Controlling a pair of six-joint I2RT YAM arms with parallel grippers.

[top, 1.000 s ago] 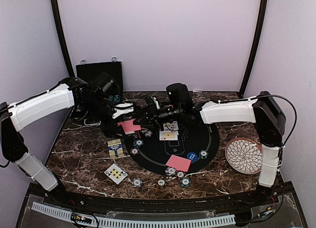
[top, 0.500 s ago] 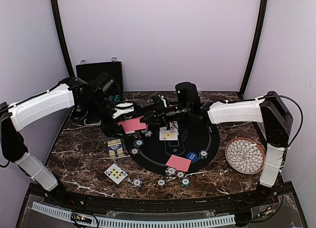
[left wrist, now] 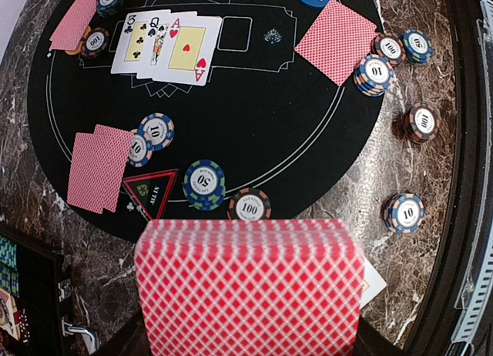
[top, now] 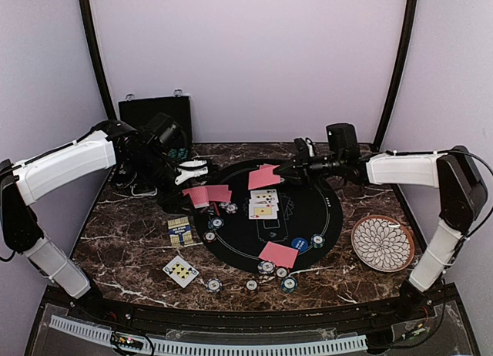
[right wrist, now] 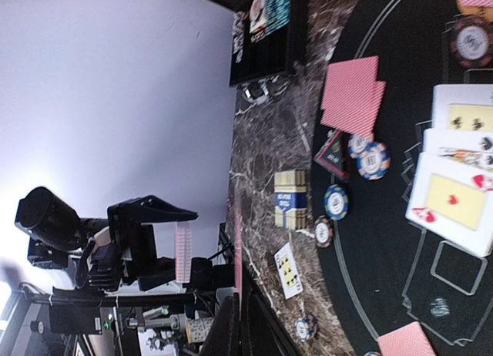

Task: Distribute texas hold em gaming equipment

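Top: shows right gripper pinching one red-backed card at 12 o'clock above the black mat, left gripper at 10 o'clock. Left wrist: shows it clamped on the deck, 6 o'clock. Right wrist: shows card edge-on.

Left arm and right arm: white moulded link covers joined by black joint housings. Left gripper: black body with white finger parts. Right gripper: black throughout. A thin black cable loops beside the right elbow.
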